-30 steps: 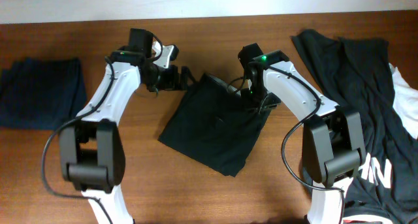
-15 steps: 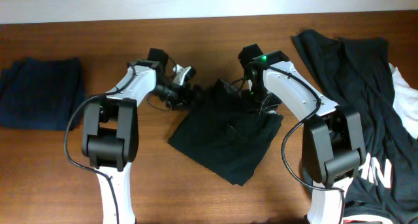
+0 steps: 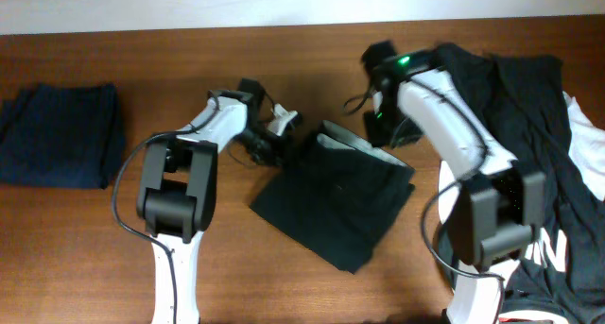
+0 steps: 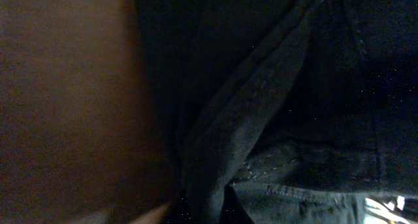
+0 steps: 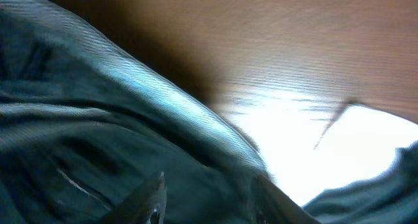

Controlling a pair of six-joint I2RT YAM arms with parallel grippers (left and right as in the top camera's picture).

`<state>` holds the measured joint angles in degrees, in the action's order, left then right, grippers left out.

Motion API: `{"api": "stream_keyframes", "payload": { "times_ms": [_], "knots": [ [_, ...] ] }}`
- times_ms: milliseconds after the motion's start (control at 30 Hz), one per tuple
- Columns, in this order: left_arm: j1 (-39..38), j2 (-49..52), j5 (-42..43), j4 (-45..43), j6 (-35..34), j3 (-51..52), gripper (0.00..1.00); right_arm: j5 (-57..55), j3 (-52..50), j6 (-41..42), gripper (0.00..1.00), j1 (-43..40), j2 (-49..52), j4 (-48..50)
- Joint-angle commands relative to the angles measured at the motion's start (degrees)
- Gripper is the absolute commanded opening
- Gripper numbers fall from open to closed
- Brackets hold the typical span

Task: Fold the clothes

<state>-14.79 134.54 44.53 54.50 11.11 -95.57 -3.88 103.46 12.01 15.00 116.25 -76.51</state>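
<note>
One piece of the clothes, a black garment (image 3: pixel 333 203), lies folded at the table's middle with a grey-lined edge (image 3: pixel 354 146) along its top. My left gripper (image 3: pixel 277 141) is at its upper left corner, shut on a pinched ridge of the black fabric (image 4: pixel 228 139); its fingers are lost in the dark left wrist view. My right gripper (image 3: pixel 381 124) hovers by the garment's upper right corner. In the right wrist view its fingers (image 5: pixel 155 194) stand apart over ribbed dark fabric (image 5: pixel 98 119), so the right gripper (image 5: pixel 209 179) is open. More black clothes (image 3: pixel 529 116) are heaped at the right.
A folded dark blue garment (image 3: pixel 59 135) lies at the far left. The heap on the right shows white patches and lettering (image 3: pixel 553 248) and runs to the table's (image 3: pixel 236 267) right edge. Bare wood lies in front of the arms' bases.
My left gripper moved right to the garment's corner and shut. The garment slid slightly right. My right gripper rose toward the upper right and its jaws widened a little.
</note>
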Motion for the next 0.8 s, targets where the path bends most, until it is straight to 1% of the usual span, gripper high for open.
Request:
{"api": "stream_keyframes", "payload": {
  "times_ms": [0,33,67,133,167,200,267,300,333,500,567,600,633,667,700,767],
  "knots": [
    [7.63,0.74,-27.06,8.31,-1.07,-9.29,0.00,-1.31,9.35,0.50,0.45,-8.79,-7.67,-6.19],
    [11.41,-1.57,-33.70,12.59,-1.44,-14.75,0.00,-1.31,9.49,0.46,0.45,-11.50,-8.87,-7.32],
    [15.30,-4.59,-39.93,14.60,-2.19,-18.67,0.00,-1.31,9.49,0.28,0.45,-13.79,-9.07,-8.92],
    [21.16,-11.23,-53.53,13.97,-2.47,-22.38,0.00,-1.33,9.46,0.28,0.45,-15.67,-9.07,-9.73],
    [23.80,-14.38,-59.43,12.26,-2.43,-23.08,0.00,-1.31,9.46,0.31,0.45,-15.78,-9.07,-9.88],
    [25.51,-16.24,-61.61,10.71,-2.38,-23.10,0.00,-1.31,9.46,0.31,0.45,-15.78,-9.07,-9.88],
    [28.79,-19.32,-61.96,6.73,0.52,-23.10,0.00,-1.29,9.46,0.33,0.45,-15.78,-9.07,-9.92],
    [30.77,-20.81,-64.94,2.38,2.32,-23.10,0.00,-1.31,9.46,0.33,0.45,-15.78,-9.07,-10.43],
    [32.15,-21.00,-66.84,-0.09,2.78,-23.10,0.00,-1.31,9.46,0.33,0.45,-15.78,-9.07,-10.78],
    [37.27,-20.98,-66.25,-1.70,2.71,-23.04,0.01,-1.31,9.46,0.50,0.45,-15.78,-9.07,-11.85],
    [40.39,-20.98,-61.94,-2.71,2.69,-23.04,0.00,-1.31,9.46,0.50,0.45,-15.78,-9.07,-12.09],
    [42.60,-20.98,-59.67,-3.72,2.69,-22.97,0.09,-1.31,9.46,0.50,0.45,-15.78,-9.07,-12.28],
    [45.09,-20.98,-57.22,-3.96,2.58,-22.97,0.55,-1.31,9.46,0.52,0.45,-15.78,-9.07,-12.28],
    [46.23,-20.98,-56.00,-3.93,1.55,-22.97,0.76,-1.29,9.46,0.52,0.45,-15.78,-9.07,-12.46],
    [48.33,-20.98,-55.58,-3.67,-1.92,-22.99,0.99,-1.31,9.46,0.50,0.45,-15.78,-9.07,-12.74],
    [50.45,-20.98,-51.15,-2.75,-2.78,-22.97,0.99,-1.29,9.46,0.52,0.45,-15.78,-9.07,-12.90]
  ]
}}
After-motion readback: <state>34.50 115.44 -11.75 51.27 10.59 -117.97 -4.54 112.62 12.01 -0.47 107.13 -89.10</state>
